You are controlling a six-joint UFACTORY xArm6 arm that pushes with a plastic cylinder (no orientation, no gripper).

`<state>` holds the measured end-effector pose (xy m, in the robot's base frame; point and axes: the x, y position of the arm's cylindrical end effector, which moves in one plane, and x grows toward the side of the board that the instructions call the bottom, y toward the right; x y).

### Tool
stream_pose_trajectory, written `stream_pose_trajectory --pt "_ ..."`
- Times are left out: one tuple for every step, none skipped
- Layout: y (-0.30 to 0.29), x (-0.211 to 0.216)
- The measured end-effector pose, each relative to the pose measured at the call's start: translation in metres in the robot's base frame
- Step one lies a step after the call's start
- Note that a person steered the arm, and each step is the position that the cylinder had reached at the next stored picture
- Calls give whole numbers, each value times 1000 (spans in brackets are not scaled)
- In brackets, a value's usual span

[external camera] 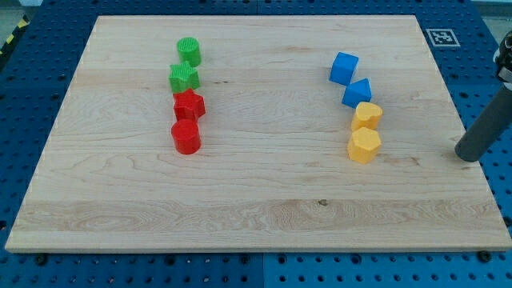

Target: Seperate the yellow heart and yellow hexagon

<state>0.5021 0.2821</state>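
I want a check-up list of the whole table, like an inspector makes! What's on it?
Surface: wooden board, bare grain, lying on a blue perforated base.
Job's things: yellow heart and yellow hexagon touching, at the view's right, heart above hexagon.
Clutter: blue cube and another blue block above the heart; green cylinder, green block, red block, red cylinder in a column at the view's left.
Tool: none; my tip rests right of the hexagon, apart from it.
Cables: nothing seen.
Surroundings: marker tag at the view's top right.
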Motion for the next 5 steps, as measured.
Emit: stream_pose_trajectory --pt "0 0" --pt "0 0" --pt "0 0" --pt "-7 -20" --pt "-34 -62"
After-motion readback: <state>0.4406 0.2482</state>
